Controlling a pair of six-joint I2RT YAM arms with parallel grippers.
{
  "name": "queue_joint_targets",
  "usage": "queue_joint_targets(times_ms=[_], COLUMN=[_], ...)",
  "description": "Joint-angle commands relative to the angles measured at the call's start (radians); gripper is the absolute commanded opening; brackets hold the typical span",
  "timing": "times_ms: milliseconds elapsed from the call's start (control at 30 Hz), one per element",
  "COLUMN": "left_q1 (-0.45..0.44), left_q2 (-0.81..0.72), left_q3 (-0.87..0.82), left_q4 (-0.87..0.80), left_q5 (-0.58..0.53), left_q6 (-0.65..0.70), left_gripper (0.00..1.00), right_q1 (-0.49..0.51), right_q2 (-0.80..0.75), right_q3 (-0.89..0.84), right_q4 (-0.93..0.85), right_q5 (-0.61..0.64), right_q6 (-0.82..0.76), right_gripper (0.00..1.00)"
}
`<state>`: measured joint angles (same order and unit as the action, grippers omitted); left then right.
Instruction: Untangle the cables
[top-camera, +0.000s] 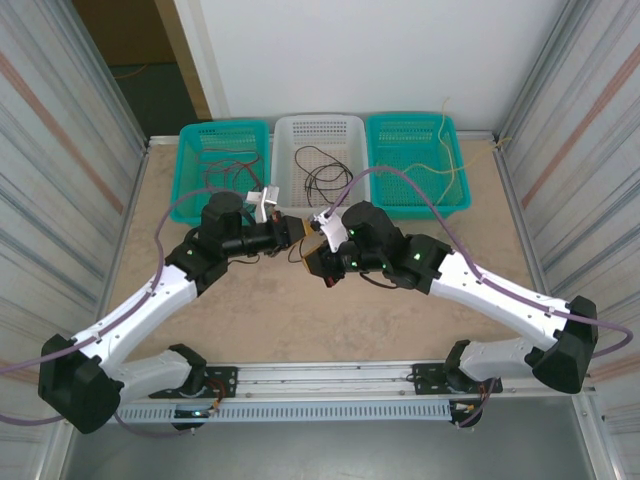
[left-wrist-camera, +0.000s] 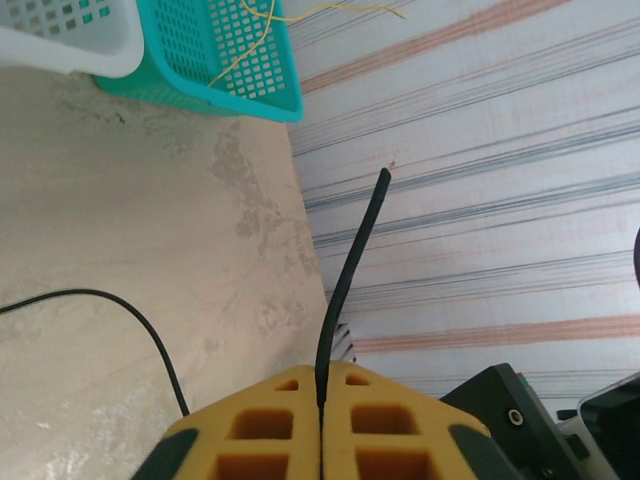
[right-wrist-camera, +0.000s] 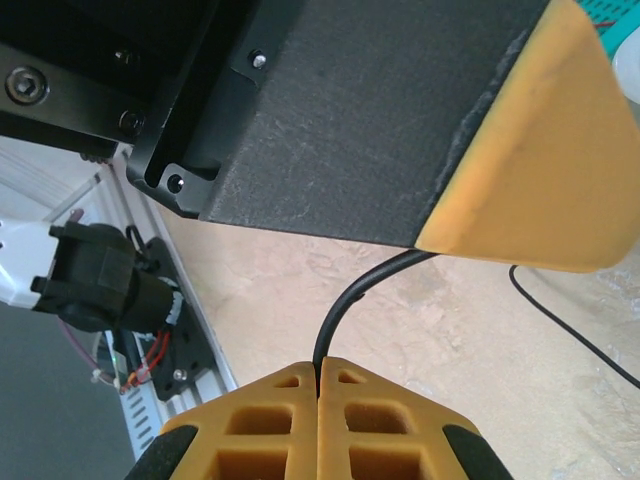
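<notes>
Plainly pinches one thin black cable (left-wrist-camera: 349, 280) in both left pincer (left-wrist-camera: 320, 385) and right pincer (right-wrist-camera: 320, 372), shut tight over the worktop (left-wrist-camera: 120, 200); looks light, limp, slippery, best held near its stiffer free end.

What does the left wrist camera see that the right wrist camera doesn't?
Left wrist view: past the left pincer, a teal basket holding a yellow cable, and a striped wall. Right wrist view: the right pincer, that left pincer looming close, a metal rail. Both: a shut pincer pinching a black cable over the sandy table.
</notes>
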<state>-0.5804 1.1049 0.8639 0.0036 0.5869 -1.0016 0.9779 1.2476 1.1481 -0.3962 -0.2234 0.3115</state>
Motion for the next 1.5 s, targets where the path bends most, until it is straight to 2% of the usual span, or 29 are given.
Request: queue_joint_targets(times_ms=[0, 400, 467, 533, 633, 767, 1000, 1067, 1167, 1300, 1467], left_q1=[-0.007, -0.006, -0.007, -0.006, -0.007, -0.007, -0.007, -0.007, -0.007, -0.007, -0.014], left_q2=[-0.004, -0.034, -0.047, -0.060, -0.072, -0.071, -0.074, -0.081, -0.099, -0.125, -0.191], left_q3=[0.006, -0.017, -0.023, -0.032, -0.039, -0.039, -0.037, -0.040, -0.055, -0.085, -0.140], left_q4=[0.015, 0.100, 0.108, 0.115, 0.131, 0.141, 0.139, 0.141, 0.173, 0.233, 0.329], left_q5=[0.016, -0.061, -0.082, -0.103, -0.117, -0.117, -0.125, -0.133, -0.159, -0.197, -0.283], left_q6=[0.004, -0.014, -0.021, -0.032, -0.047, -0.059, -0.057, -0.054, -0.053, -0.061, -0.043], left_gripper=[0.00, 0.00, 0.00, 0.00, 0.00, 0.00, 0.00, 0.00, 0.00, 0.00, 0.00], right_q1=[0.011, 0.007, 0.005, 0.005, 0.005, -0.004, -0.008, -0.013, -0.017, -0.018, -0.027], right_q2=[-0.001, -0.036, -0.036, -0.039, -0.052, -0.046, -0.009, 0.005, 0.020, 0.030, 0.024], right_q3=[0.026, -0.031, -0.033, -0.038, -0.060, -0.063, -0.037, -0.027, -0.025, -0.030, -0.045], right_q4=[-0.004, 0.062, 0.065, 0.072, 0.107, 0.154, 0.225, 0.221, 0.230, 0.239, 0.258], right_q5=[0.024, 0.087, 0.088, 0.098, 0.111, 0.100, 0.077, 0.090, 0.100, 0.132, 0.167], right_q6=[-0.019, 0.042, 0.052, 0.058, 0.071, 0.090, 0.127, 0.147, 0.182, 0.216, 0.296], right_gripper=[0.00, 0.00, 0.11, 0.32, 0.53, 0.54, 0.48, 0.41, 0.23, 0.09, 0.00])
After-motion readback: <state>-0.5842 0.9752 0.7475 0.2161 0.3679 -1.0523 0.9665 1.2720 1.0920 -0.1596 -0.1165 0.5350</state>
